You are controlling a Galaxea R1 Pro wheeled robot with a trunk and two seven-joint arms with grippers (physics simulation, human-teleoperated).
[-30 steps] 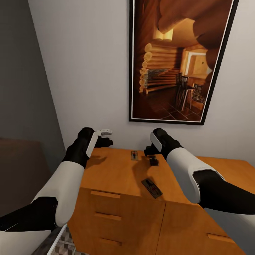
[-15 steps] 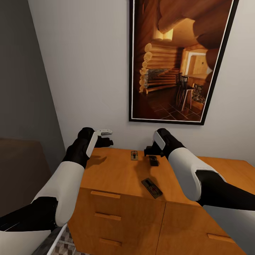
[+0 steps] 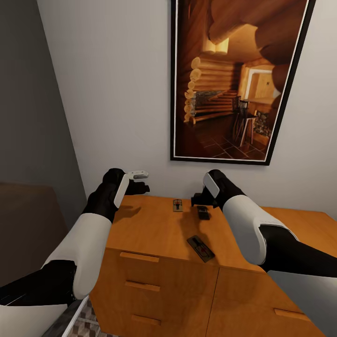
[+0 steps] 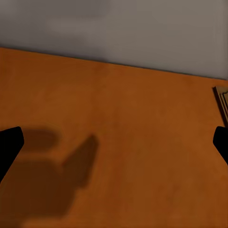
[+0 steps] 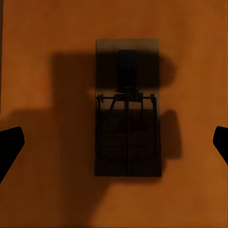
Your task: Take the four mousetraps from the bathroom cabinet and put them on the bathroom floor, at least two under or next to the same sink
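Note:
Three mousetraps lie on the orange-brown cabinet's top (image 3: 150, 229). One mousetrap (image 3: 178, 205) is near the wall, a second mousetrap (image 3: 202, 213) lies just right of it, and a third mousetrap (image 3: 201, 248) sits near the front edge. My right gripper (image 3: 198, 201) hovers open directly over the second trap. In the right wrist view that mousetrap (image 5: 127, 109) lies centred between the spread fingers of the right gripper (image 5: 114, 142). My left gripper (image 3: 139, 188) hangs open over the bare back-left part of the top. The left wrist view shows the left gripper (image 4: 114, 145) wide apart, with a trap's edge (image 4: 222, 99) beside it.
A large framed picture of a log cabin (image 3: 234, 79) hangs on the white wall behind the cabinet. Drawer fronts with handles (image 3: 140, 285) face me. A dark grey wall (image 3: 28, 117) stands at the left. A strip of patterned floor tile (image 3: 86, 324) shows beside the cabinet's foot.
My right arm has shifted slightly to the right and toward the wall over the second mousetrap. The left arm and the traps have stayed put.

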